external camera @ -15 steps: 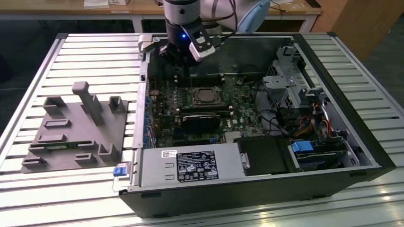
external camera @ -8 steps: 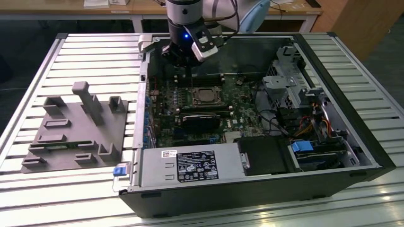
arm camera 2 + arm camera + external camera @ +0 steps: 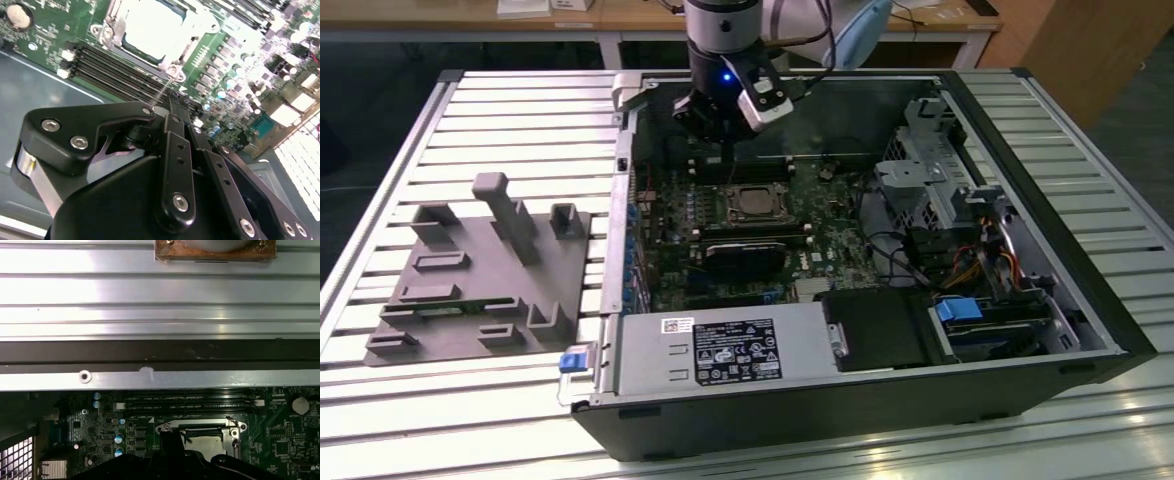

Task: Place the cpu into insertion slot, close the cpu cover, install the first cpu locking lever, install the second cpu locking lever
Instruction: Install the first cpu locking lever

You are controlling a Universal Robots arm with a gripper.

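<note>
So the hand (image 3: 720, 128) is hanging over the far end of the motherboard inside the open computer case (image 3: 1067, 300), just past the socket — on the side away from the power supply (image 3: 720, 352). The cpu (image 3: 751, 204) is already sitting in the insertion slot (image 3: 751, 192), and the cpu cover (image 3: 750, 187) looks to be lying flat around it, its window framing the grey chip top. That means the chip isn't in the hand at all; the socket lies a little below the fingers and toward the power supply from them.

The second wrist view is giving the best clue: the black hand (image 3: 172, 107) is pointing its tip at a thin wire lever (image 3: 162, 92) that runs out from the corner of the cover (image 3: 172, 70) toward the memory slots (image 3: 115, 67). The lever's long axis is running roughly in line with the fingers. The hand is closed, but I honestly cannot tell whether the tip is actually touching the lever.

The first wrist view is looking the other way — it's showing the chip (image 3: 207, 442) in the socket (image 3: 200, 432) with the case wall and the ribbed table (image 3: 160, 290) beyond, which the second one is missing.
</note>
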